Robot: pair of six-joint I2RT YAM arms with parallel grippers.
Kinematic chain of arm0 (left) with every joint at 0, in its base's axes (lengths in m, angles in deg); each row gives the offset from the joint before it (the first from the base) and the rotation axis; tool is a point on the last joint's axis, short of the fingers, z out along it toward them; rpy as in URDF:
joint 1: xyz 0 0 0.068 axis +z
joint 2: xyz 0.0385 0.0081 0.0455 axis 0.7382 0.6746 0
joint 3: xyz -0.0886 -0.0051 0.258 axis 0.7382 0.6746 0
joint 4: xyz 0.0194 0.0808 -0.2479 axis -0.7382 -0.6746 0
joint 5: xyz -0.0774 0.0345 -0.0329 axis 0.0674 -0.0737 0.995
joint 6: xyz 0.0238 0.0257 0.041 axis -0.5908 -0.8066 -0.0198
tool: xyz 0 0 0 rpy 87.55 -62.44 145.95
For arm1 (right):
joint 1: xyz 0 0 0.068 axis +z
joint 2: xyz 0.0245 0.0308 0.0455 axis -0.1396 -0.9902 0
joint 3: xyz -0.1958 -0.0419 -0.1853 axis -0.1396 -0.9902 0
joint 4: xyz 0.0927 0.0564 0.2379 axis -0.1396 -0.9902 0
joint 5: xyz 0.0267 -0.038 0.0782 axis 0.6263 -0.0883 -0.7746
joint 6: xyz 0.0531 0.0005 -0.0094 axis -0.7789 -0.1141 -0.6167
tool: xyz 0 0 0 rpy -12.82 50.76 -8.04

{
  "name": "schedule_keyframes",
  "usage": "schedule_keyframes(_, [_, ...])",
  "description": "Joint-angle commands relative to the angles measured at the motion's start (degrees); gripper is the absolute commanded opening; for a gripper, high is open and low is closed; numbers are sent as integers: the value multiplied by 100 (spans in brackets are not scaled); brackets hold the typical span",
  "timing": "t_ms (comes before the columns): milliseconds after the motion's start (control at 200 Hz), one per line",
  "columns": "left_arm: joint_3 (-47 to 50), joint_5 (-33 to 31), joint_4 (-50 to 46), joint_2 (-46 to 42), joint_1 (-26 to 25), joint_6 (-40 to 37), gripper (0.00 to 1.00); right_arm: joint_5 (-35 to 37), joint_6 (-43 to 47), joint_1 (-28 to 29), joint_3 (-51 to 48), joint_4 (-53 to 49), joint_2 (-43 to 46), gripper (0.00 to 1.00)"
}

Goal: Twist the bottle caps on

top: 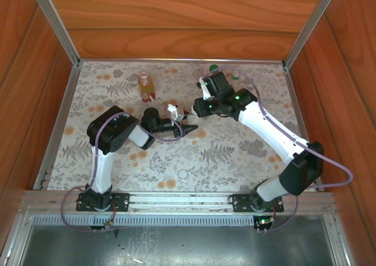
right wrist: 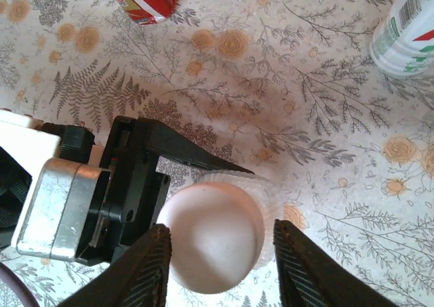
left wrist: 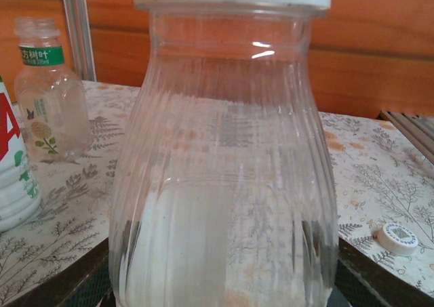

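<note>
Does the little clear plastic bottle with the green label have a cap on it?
No, the little clear plastic bottle with the green label shows a bare threaded neck, with no cap on top.

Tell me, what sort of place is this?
Probably a robot test booth: wooden walls enclose a floral-clothed table, a left arm and a right arm are bolted at its near edge, with an amber bottle and a clear bottle to handle.

L claw (top: 185, 127) clamped, elbow bent; R claw (right wrist: 220, 229) pointing down.
</note>
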Motion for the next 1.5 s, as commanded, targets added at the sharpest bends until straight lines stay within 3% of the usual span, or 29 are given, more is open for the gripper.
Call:
schedule_keyframes(0, [-50, 168, 20, 80, -32, -8, 62, 2, 50, -88, 26, -236, -152, 40])
schedule_keyframes(445, [-54, 211, 20, 71, -34, 23, 62, -686, -57, -514, -196, -39, -175, 32])
schedule_keyframes(964, [-54, 215, 20, 69, -33, 41, 61, -589, -191, -557, -740, -92, -310, 11])
schedule_keyframes(1289, [-64, 194, 20, 80, -31, 41, 61, -901, -125, -531, -257, -166, -39, 17])
schedule_keyframes(1379, [-63, 189, 20, 80, -34, 45, 61, -825, -126, -521, -189, -97, 93, 23])
schedule_keyframes(1494, [-72, 195, 21, 100, -38, 40, 61, -639, -26, -447, -100, -39, 199, 38])
